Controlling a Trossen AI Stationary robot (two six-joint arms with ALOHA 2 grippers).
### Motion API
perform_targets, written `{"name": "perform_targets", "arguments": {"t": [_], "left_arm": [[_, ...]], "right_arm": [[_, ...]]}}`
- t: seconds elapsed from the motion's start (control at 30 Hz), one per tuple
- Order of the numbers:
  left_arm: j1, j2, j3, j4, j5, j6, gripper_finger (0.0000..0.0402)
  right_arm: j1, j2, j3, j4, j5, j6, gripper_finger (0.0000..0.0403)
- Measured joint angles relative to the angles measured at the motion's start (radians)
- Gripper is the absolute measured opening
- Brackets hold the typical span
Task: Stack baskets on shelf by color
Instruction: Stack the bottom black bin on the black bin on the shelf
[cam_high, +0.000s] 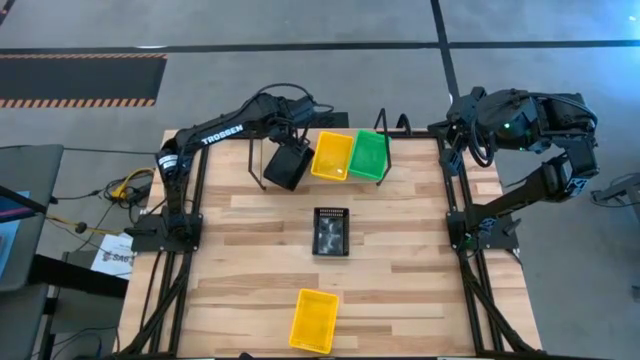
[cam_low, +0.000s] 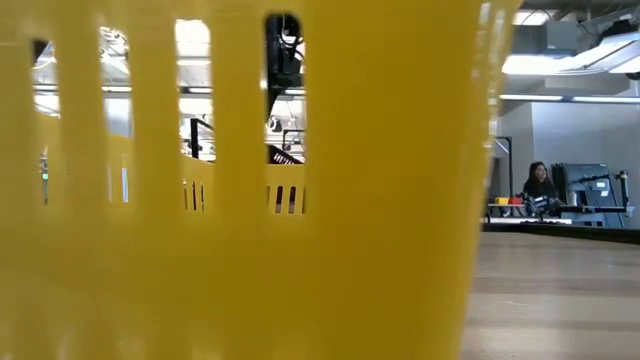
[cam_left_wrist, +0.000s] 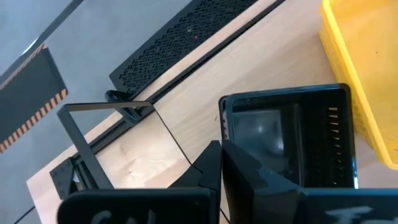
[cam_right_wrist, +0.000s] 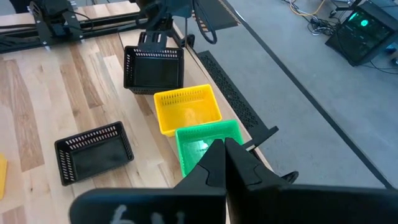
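At the table's far edge stands the shelf (cam_high: 384, 140), a light wooden board between black metal end brackets. On it a black basket (cam_high: 288, 166), turned askew, fills the left end, with a yellow basket (cam_high: 332, 156) in the middle and a green basket (cam_high: 368, 154) on the right. My left gripper (cam_left_wrist: 221, 149) is shut and slants down just above the black basket's (cam_left_wrist: 292, 137) one side wall. A second black basket (cam_high: 331, 231) rests on its base at mid-table. A second yellow basket (cam_high: 314, 320) lies near the front edge. My right gripper (cam_right_wrist: 224, 152) is shut and empty, raised over the table's far right corner. My left gripper's shut fingertips (cam_left_wrist: 214, 155) stand in front of the black basket's side wall (cam_left_wrist: 222, 121), slanting down from above. The fingers themselves hide the place where they meet it. Whether they touch the wall, I cannot tell.
The shelf's left looped end (cam_left_wrist: 93, 124) stands close beside my left gripper. The near yellow basket (cam_low: 250, 200) fills most of the low view. A person (cam_low: 540, 185) sits far off in the room behind. Bare wood lies to both sides of the middle black basket (cam_right_wrist: 93, 152).
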Motion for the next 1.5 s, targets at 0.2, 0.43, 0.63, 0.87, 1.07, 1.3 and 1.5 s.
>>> {"name": "perform_targets", "arguments": {"t": [0.2, 0.43, 0.63, 0.87, 1.07, 1.3, 1.5], "left_arm": [[-0.022, 0.036, -0.005, -0.009, -0.037, -0.016, 0.0], [-0.032, 0.089, -0.033, -0.06, -0.105, -0.026, 0.0], [-0.028, 0.098, -0.033, -0.075, -0.099, -0.021, 0.0], [-0.026, 0.098, -0.033, -0.07, -0.084, -0.02, 0.0], [-0.031, 0.098, -0.033, -0.067, -0.078, -0.028, 0.0], [-0.032, 0.098, -0.033, -0.066, -0.06, -0.033, 0.0], [-0.032, 0.098, -0.033, -0.062, -0.055, -0.033, 0.0]], "right_arm": [[0.0, 0.0, 0.0, 0.0, 0.0, 0.0, 0.0008], [0.0, 0.0, 0.0, 0.0, 0.0, 0.0, 0.0008], [0.0, 0.0, 0.0, 0.0, 0.0, 0.0, 0.0008], [0.0, 0.0, 0.0, 0.0, 0.0, 0.0, 0.0008], [0.0, 0.0, 0.0, 0.0, 0.0, 0.0, 0.0008], [0.0, 0.0, 0.0, 0.0, 0.0, 0.001, 0.0008], [0.0, 0.0, 0.0, 0.0, 0.0, 0.001, 0.0008]]}}
